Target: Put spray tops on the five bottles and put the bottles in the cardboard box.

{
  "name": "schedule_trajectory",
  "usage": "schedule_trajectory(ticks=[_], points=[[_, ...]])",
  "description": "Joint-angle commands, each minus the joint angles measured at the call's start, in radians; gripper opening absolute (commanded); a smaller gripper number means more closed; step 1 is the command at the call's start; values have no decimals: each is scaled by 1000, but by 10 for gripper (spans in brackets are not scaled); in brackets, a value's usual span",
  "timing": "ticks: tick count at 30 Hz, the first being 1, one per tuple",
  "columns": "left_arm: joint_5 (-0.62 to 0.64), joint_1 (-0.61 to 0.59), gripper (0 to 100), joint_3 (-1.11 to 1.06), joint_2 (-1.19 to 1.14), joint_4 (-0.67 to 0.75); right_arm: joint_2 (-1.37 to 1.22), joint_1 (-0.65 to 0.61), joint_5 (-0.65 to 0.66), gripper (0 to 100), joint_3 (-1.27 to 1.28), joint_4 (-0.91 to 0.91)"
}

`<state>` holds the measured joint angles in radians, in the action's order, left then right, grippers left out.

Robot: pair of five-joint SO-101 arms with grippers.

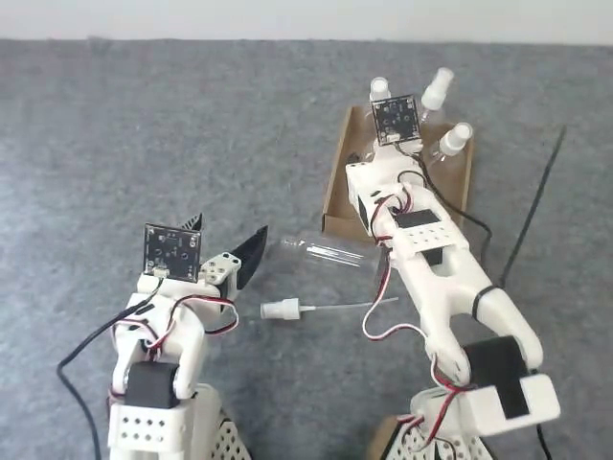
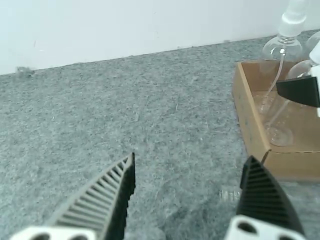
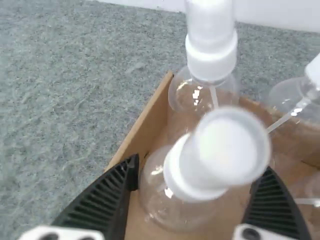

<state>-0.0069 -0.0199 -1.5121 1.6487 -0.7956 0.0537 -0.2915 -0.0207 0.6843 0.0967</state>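
The cardboard box (image 1: 337, 182) lies at the back right and holds several clear bottles with white spray tops (image 1: 458, 137). My right gripper (image 3: 192, 172) hangs open over the box (image 3: 145, 120), its fingers either side of a capped bottle (image 3: 220, 150) standing inside. Behind that one stands another capped bottle (image 3: 210, 65). One bare bottle (image 1: 330, 253) lies on its side on the grey mat in front of the box. Closer to the arms' bases lies a loose spray top (image 1: 283, 309) with its thin tube. My left gripper (image 1: 232, 224) is open and holds nothing, left of the lying bottle.
Grey felt (image 1: 144, 125) covers the table, with open room to the left. The box's near wall (image 2: 250, 125) is in the left wrist view, with the other arm's black finger (image 2: 300, 90) above it. Cables trail by both arm bases.
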Motion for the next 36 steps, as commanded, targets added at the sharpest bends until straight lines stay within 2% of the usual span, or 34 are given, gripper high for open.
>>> schedule_trajectory(ticks=[1,11,22,27,31,36], points=[[8,-3,313,5,12,28,108,-7,-8,290,-15,5],[8,-3,313,5,12,28,120,-7,-6,289,-189,150],[6,-3,313,5,12,28,120,-1,-5,289,-462,401],[6,-3,313,5,12,28,122,-5,84,289,-595,513],[6,-3,313,5,12,28,131,-7,135,289,-738,679],[6,-3,313,5,12,28,211,-22,135,289,-875,980]])
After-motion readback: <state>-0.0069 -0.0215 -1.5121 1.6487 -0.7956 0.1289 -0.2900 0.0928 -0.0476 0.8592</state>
